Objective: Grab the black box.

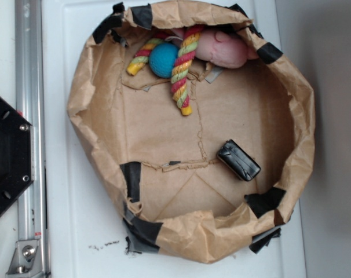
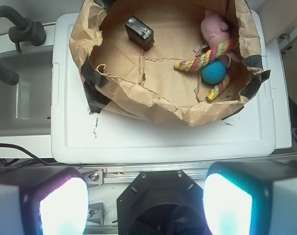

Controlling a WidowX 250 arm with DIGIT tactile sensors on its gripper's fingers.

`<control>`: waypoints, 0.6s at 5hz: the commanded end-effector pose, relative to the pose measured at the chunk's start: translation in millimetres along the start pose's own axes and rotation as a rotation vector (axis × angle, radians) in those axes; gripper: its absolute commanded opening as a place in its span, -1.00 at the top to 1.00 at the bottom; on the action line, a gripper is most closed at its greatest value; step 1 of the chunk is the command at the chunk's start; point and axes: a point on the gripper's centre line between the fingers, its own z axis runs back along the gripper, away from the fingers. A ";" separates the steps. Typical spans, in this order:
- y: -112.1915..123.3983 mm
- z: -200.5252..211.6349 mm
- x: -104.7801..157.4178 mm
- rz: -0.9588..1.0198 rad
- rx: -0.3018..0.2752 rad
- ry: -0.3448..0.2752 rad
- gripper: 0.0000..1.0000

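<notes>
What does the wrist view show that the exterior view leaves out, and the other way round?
Only the wrist view shows the claw, its two glowing fingers wide apart and empty, plus a grey sink with a dark grey faucet beside the white surface. Only the exterior view shows the vertical aluminium rail full length. Both show the paper-bag basin, the black box lying alone on its floor, and, grouped at the opposite side, the blue ball, striped rope and pink plush; also the black hexagonal plate.
</notes>
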 end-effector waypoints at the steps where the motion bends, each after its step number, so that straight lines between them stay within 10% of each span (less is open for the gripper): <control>1: 0.0 0.0 0.0 0.000 0.000 0.000 -1.00; 2: 6.8 -22.4 47.9 -0.113 -0.046 -0.087 -1.00; 3: -17.3 -57.1 95.3 -0.307 0.048 -0.182 -1.00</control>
